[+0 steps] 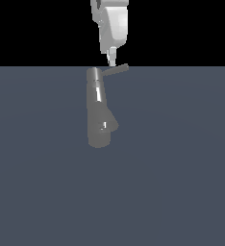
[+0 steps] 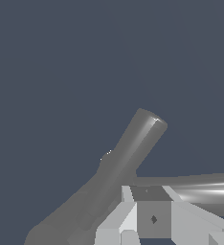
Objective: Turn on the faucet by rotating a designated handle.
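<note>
The gripper is hanging down from the white arm, and its pale fingertips are just above and behind the middle of the handle. The fingers are not closed on the rod or touching it; in the wrist view the gripper is showing only its light blocky fingers, with the faucet's shiny body running across just behind them. The handle is looking like a thin straight dark grey rod, pointing toward the exterior view's right and slightly up. The faucet is lying in the middle of the grey-blue floor as a grey metallic column with a bright highlight, getting wider toward its rounded base, and a short stubby spout is sticking out near that base
</note>
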Motion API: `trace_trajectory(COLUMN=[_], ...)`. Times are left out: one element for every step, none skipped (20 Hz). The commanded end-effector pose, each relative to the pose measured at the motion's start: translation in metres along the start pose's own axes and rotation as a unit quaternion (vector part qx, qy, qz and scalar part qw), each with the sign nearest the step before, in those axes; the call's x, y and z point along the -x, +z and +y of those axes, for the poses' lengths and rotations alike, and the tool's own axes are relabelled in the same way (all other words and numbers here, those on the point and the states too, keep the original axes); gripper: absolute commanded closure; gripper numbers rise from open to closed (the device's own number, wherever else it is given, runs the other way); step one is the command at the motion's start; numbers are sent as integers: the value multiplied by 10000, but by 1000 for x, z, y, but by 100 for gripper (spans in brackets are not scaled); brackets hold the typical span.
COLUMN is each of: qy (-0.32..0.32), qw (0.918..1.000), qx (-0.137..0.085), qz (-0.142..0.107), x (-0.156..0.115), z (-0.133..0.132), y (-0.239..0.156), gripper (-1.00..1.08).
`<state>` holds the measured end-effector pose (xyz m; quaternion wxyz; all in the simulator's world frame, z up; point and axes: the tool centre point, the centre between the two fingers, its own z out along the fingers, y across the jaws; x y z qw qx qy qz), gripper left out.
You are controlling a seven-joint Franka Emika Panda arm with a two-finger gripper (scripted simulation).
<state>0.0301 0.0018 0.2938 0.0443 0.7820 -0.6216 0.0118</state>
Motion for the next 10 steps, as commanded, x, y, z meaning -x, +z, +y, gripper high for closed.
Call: trace_trajectory(qy=[129,136,145,152,160,168,175,182,190,190], qw=[9999,9999,9999,9999,9998,9998,9998,9998,9998,9998], qx=[66,68,70,72,75,77,79,81,83,83], qz=[0,0,1,1,1,1,1,2,2,2], x=[-23,-27,-30,-34,-37,-41,-44,-48,-51,-51], z=[-2,-4,-6,-8,-10,-12,-14,-16,-18,-18], y=[12,13,15,16,18,19,20,22,23,23], gripper=[108,108,108,108,108,108,108,108,108,108])
